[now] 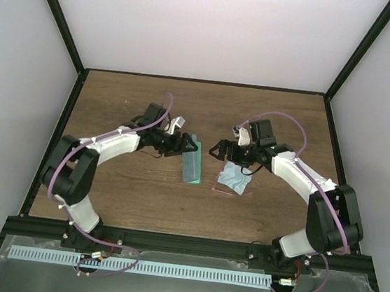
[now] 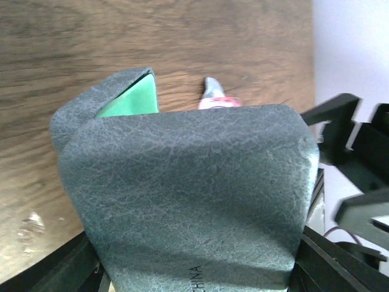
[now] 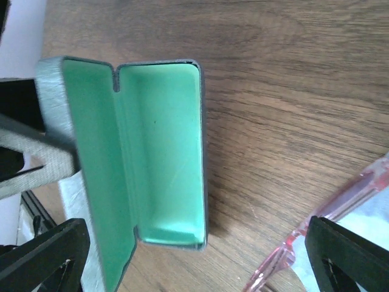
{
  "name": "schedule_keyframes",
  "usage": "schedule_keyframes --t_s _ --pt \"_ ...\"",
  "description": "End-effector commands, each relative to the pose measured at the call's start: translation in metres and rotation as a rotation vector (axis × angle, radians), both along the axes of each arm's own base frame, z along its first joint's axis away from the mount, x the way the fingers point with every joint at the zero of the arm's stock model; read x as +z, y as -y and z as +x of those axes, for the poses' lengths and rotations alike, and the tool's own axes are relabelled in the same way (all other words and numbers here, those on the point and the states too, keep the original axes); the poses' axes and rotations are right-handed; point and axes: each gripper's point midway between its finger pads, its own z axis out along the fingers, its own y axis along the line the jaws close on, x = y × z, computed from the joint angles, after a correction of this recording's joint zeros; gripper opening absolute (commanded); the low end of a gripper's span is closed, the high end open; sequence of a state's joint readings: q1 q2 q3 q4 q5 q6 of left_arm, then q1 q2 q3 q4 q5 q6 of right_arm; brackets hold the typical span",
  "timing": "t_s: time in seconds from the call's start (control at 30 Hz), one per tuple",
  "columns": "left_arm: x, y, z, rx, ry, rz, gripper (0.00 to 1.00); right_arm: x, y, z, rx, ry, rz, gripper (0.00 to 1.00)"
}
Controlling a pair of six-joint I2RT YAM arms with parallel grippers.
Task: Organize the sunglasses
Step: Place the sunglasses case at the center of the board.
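The teal case (image 1: 192, 161) lies open mid-table, its green inside (image 3: 161, 152) facing up. My left gripper (image 1: 183, 145) is open at the case's raised lid (image 2: 182, 194), which fills the left wrist view. The sunglasses (image 1: 227, 187), with a thin pink frame (image 3: 340, 213), lie on the table right of the case, partly under the light-blue cloth (image 1: 237, 179). My right gripper (image 1: 217, 151) is open and empty, hovering between the case and the sunglasses, with its fingertips (image 3: 42, 255) spread wide.
The brown wooden table (image 1: 140, 196) is bounded by black frame rails and white walls. A black rail (image 1: 184, 242) runs along the near edge by the arm bases. The right gripper's black parts (image 2: 358, 176) show close beside the case lid.
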State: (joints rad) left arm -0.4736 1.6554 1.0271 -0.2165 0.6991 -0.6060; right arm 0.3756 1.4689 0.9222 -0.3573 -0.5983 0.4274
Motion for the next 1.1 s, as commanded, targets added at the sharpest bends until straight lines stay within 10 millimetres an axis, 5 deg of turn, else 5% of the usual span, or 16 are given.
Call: schedule_keyframes --t_s 0.0,0.3,0.73,1.07 --pt "-0.015 -0.001 0.007 -0.13 0.032 0.008 0.62 0.011 0.004 0.007 -0.031 0.034 -0.036 1.0" --pt "-0.056 -0.013 0.02 -0.186 -0.009 0.1 0.75 0.012 0.001 0.006 -0.006 0.029 -0.02 1.0" --pt "-0.039 -0.022 0.029 -0.213 0.045 0.132 0.86 0.016 -0.008 0.017 0.011 0.03 0.002 1.0" --pt "0.0 -0.025 0.03 -0.223 0.103 0.157 0.94 0.033 -0.018 0.059 0.016 0.11 -0.037 1.0"
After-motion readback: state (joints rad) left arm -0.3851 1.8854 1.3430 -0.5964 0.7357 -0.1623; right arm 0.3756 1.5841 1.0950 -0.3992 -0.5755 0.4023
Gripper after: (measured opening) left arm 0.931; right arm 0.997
